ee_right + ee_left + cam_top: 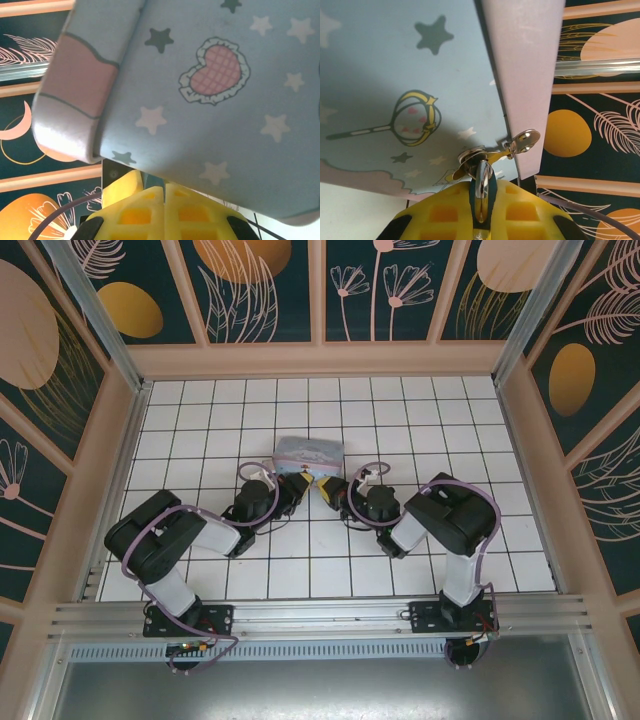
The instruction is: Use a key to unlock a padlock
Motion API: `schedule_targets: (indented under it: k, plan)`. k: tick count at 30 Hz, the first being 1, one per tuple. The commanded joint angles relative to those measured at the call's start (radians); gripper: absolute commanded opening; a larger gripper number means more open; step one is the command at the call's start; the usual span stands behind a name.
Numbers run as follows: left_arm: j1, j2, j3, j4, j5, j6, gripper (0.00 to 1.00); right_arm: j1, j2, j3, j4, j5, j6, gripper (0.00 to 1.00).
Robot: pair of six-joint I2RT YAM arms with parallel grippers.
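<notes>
Visitor: Pincers first. How do yours stand?

Me: My left pincer is pinched narrow on a tiny padlock. Its metal loop and a strip of dark body show between my yellow pads. My right pincer is squeezed fully together, and I see nothing between its tips.

Visitor: Where is the padlock, then?

Me: Right against the pale blue tin, at the corner where its starred face meets a pinkish side. From above, both pincers meet just in front of that tin, near the middle of the tiled table.

Visitor: And the key?

Me: I can make out no key; the small shiny thing just above the padlock is the tin's clasp. Its round plate lies against the tin's pinkish side, and its hasp points back toward a metal piece atop the loop. Whether the key sits in the lock, I cannot tell.
</notes>
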Motion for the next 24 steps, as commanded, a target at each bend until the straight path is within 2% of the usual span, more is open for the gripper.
schedule_targets:
  k: [1,5,7,9,12,16,20,24]
  plan:
    - [-0.077,0.014,0.003,0.069,0.275,0.005,0.00,0.040,-0.109,0.064,-0.045,0.010,-0.123,0.00]
    - [-0.076,0.017,0.001,0.078,0.279,0.005,0.00,0.046,-0.238,0.134,-0.401,0.040,-0.366,0.00]
    - [-0.076,0.015,-0.001,0.077,0.279,0.005,0.00,0.049,-0.262,0.156,-0.473,0.043,-0.439,0.00]
    - [-0.076,0.014,0.000,0.078,0.278,0.007,0.00,0.049,-0.266,0.159,-0.482,0.041,-0.447,0.00]
    - [-0.076,0.016,0.000,0.077,0.279,0.008,0.00,0.050,-0.234,0.145,-0.388,0.012,-0.388,0.00]
    - [-0.076,0.018,-0.002,0.077,0.279,0.009,0.00,0.051,-0.141,0.119,-0.108,-0.032,-0.200,0.00]
    - [-0.078,0.014,-0.010,0.078,0.277,0.011,0.00,0.049,-0.064,0.126,0.097,-0.032,-0.013,0.00]
    - [-0.080,0.014,-0.012,0.078,0.274,0.011,0.00,0.054,-0.007,0.160,0.200,-0.042,0.089,0.00]
